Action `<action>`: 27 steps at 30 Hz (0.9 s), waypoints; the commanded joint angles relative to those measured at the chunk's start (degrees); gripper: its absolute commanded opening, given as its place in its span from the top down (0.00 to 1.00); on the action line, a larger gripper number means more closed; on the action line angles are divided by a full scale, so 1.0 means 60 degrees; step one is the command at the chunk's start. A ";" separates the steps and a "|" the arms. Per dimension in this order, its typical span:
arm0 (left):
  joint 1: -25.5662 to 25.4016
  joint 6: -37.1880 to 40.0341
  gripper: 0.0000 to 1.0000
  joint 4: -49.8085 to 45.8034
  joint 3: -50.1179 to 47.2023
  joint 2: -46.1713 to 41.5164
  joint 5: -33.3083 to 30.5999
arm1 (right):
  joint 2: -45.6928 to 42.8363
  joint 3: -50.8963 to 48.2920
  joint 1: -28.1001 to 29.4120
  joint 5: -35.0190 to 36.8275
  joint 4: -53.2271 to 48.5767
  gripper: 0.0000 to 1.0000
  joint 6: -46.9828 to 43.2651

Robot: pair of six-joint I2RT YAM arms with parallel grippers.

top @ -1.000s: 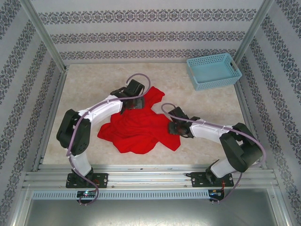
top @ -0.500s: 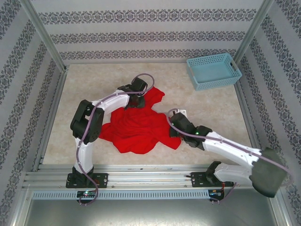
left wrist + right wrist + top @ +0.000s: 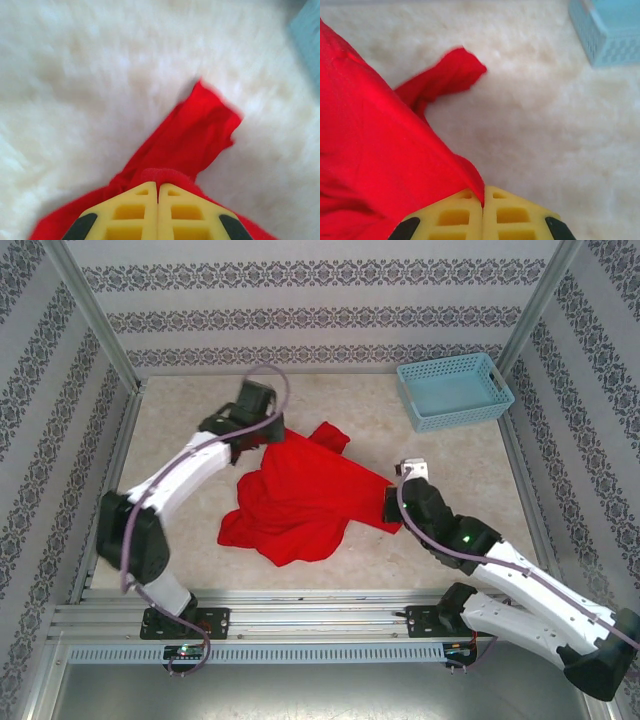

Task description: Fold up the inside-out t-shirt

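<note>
Right gripper [image 3: 483,192] was clenched on the right edge of the red t-shirt [image 3: 300,502]. Left gripper [image 3: 158,186] pinched its far-left edge, the cloth bunched between them mid-table. Bare marbled tabletop [image 3: 180,440] lay open all round. In the far right corner sat the light blue basket [image 3: 455,390], close to the patterned wall [image 3: 320,300].

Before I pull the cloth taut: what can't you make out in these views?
- Top view: where the left hand pinches the t-shirt; its wrist covers the fingertips.
- Left wrist view: motion blur; seams and hem unreadable.
- Right wrist view: t-shirt runs off the left edge, light blue basket off the right; pads of the right hand hide the pinched cloth.
</note>
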 commanded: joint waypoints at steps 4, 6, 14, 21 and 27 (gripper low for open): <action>0.0513 0.0446 1.00 0.1304 -0.0026 -0.2591 -0.0660 | 0.0338 0.2353 -0.0092 -0.0965 -0.0010 1.00 -0.1381; 0.0534 0.0661 1.00 0.1438 -0.0112 -0.3121 -0.0781 | 0.0463 0.2621 -0.0085 -0.1259 0.0042 1.00 -0.1315; 0.0529 0.0509 1.00 0.1267 -0.1441 -0.3115 0.0222 | 0.0629 0.0731 -0.0256 -0.1713 0.0198 1.00 0.0297; 0.0495 0.0396 1.00 0.0871 -0.1609 -0.1448 0.1406 | 0.1002 -0.1911 -0.0797 -0.3113 0.1430 0.88 0.1800; 0.0337 0.0587 1.00 0.0923 -0.1369 -0.1169 0.2025 | 0.1290 -0.1929 -0.0992 -0.2842 0.1446 0.46 0.0762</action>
